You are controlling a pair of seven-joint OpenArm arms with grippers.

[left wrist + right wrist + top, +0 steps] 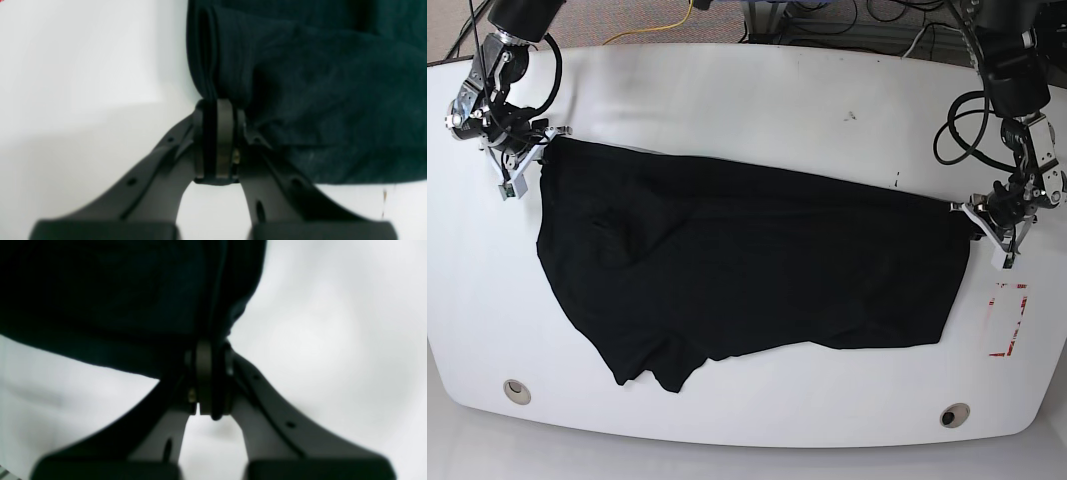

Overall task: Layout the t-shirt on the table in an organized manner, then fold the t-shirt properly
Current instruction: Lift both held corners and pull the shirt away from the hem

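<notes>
No readable text, labels, brands or numbers anywhere. Only marking: red tape outline (1007,320) on tabletop (757,100), near right, carrying no lettering.

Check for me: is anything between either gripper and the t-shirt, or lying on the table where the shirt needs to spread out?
Nothing visible. The left gripper and right gripper are each shut on an edge of the t-shirt. The table around it shows only red tape marks beside the shirt.
</notes>
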